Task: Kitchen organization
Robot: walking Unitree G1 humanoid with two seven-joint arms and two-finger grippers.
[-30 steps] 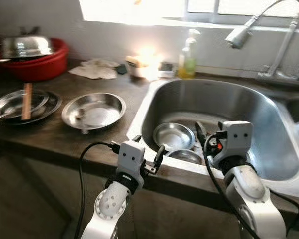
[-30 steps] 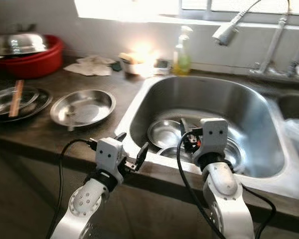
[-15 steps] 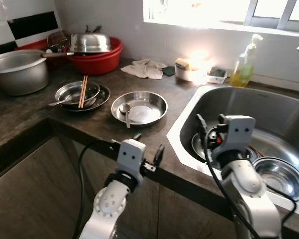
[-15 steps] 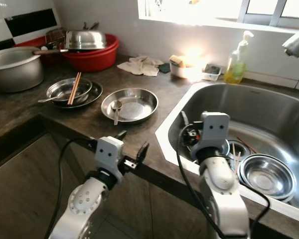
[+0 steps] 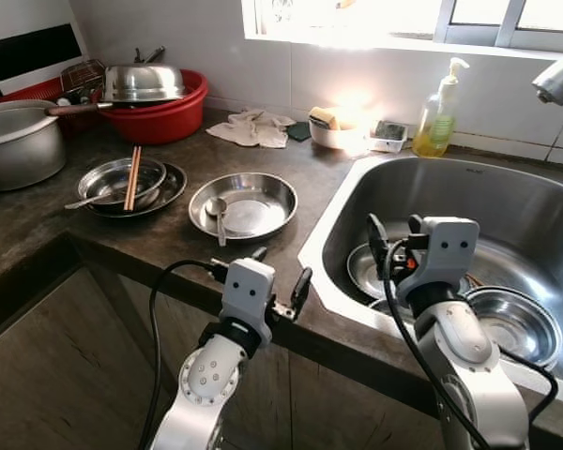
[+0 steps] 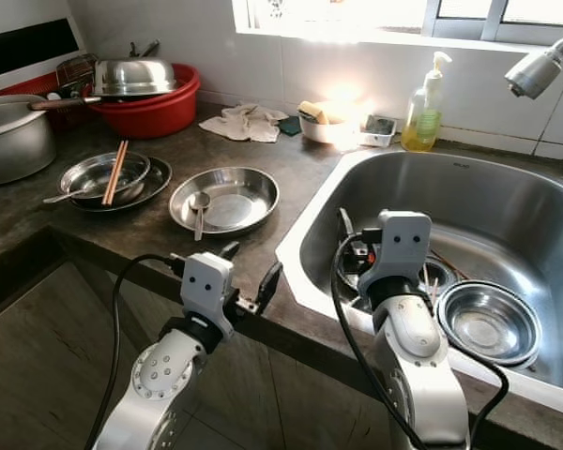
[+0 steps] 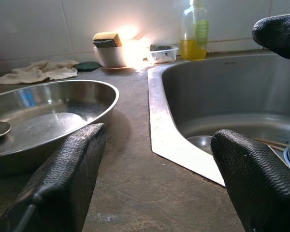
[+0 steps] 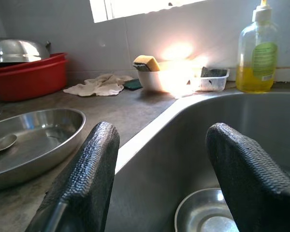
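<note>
My left gripper (image 5: 281, 270) is open and empty, held over the counter's front edge between the steel plate (image 5: 253, 202) and the sink (image 5: 469, 183). A spoon (image 5: 218, 211) lies in that plate. My right gripper (image 5: 394, 236) is also open and empty, above the sink's near left corner. In the sink lie a steel bowl (image 5: 516, 323) and another bowl (image 5: 364, 272), partly hidden by the right arm. Further left, chopsticks (image 5: 131, 176) rest across a steel bowl (image 5: 113, 183). In the left wrist view the plate (image 7: 43, 116) is close ahead of the left gripper (image 7: 157, 137).
A red basin (image 5: 164, 117) with a steel lid (image 5: 143, 82) and a large pot (image 5: 14, 145) stand at the back left. A cloth (image 5: 249, 129), a sponge bowl (image 5: 330, 129) and a soap bottle (image 5: 435, 117) line the wall. The faucet head (image 5: 558, 80) hangs at right.
The whole picture has shifted as the camera turned left, then back slightly; more of the left counter shows. Both grippers stay open but have moved sideways.
</note>
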